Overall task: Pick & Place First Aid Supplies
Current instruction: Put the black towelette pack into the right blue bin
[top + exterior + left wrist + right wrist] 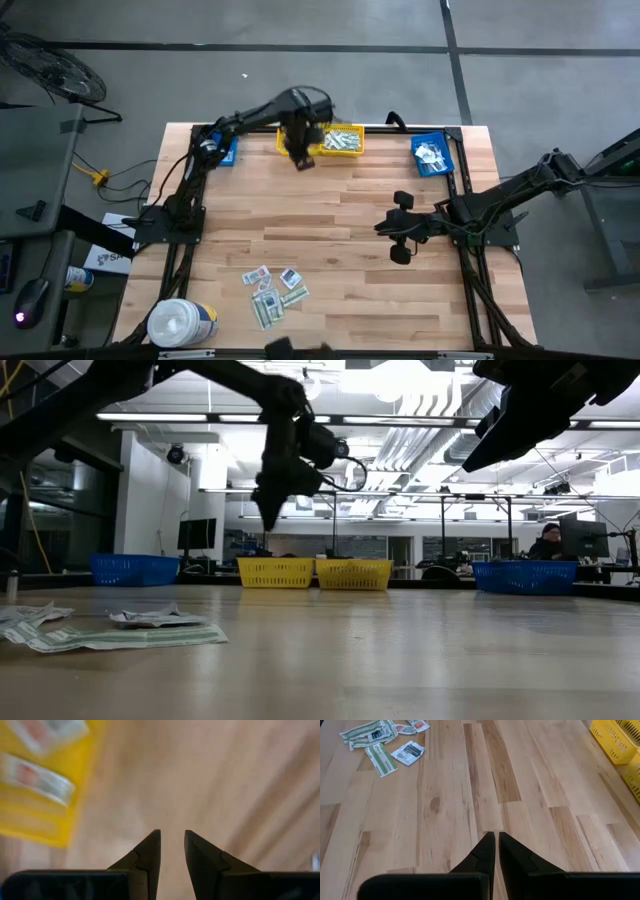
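Nearest the low camera, loose first aid packets (110, 632) lie on the bench (340, 215), a small pile at its near edge beside a white tub (180, 322). At the far edge the left gripper (172, 845) hangs over bare wood just beside the yellow bin (335, 140), fingers slightly apart, holding nothing; blurred packets inside the bin (37, 777) are hard to read. Mid-bench, the right gripper (496, 837) hovers, fingers nearly together, empty. More packets sit in a blue bin (433, 154).
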